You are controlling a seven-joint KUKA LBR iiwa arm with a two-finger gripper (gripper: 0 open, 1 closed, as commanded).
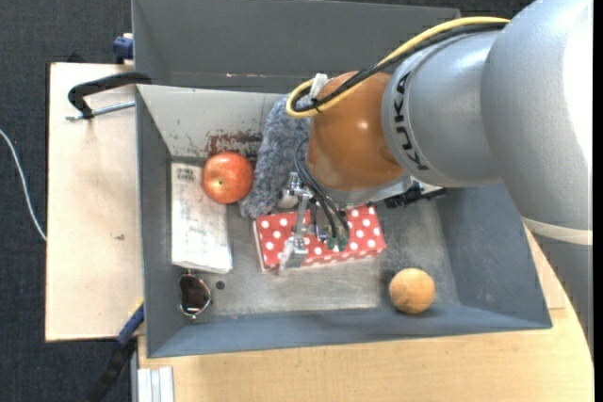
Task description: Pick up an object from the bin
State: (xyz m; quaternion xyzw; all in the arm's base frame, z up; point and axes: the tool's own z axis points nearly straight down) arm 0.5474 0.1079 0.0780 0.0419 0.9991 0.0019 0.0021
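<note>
Right now my jaws hang over the red box [363, 235] mid-frame. Spread or pinching, I cannot tell.

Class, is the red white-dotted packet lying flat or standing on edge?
Lying flat: the red white-dotted packet shows its broad face upward on the floor of the grey metal bin, under the gripper.

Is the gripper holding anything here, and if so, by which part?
It cannot be told. The gripper is low over the left part of the red, white-dotted packet at the bin's middle, but no grasp shows.
</note>
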